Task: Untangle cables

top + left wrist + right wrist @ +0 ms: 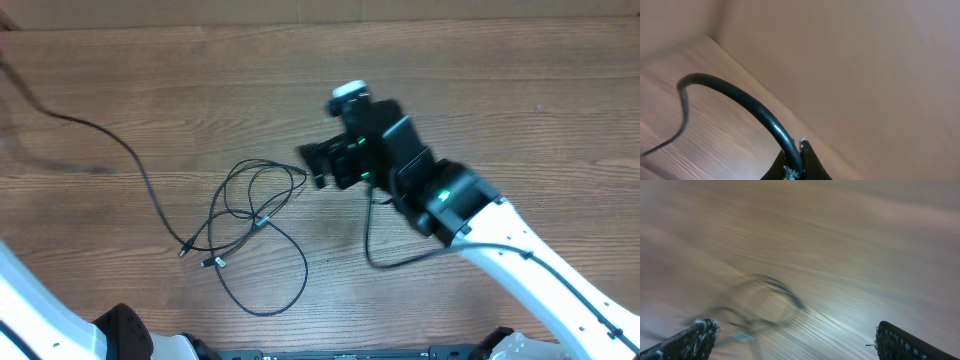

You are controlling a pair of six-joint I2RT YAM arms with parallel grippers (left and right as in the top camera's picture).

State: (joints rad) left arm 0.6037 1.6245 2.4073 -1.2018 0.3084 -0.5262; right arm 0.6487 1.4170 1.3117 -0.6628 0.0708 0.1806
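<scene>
Calls for a short reach toward 8 o'clock from the right gripper [312, 168], jaws wide apart, to the cables [262, 222], bunched just beside it, strung 2 to 8 o'clock. One strand pinched tight in the left gripper [794, 169].

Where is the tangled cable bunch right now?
Overhead view: the cable bunch lies left of table centre, just left of the open right gripper.
</scene>
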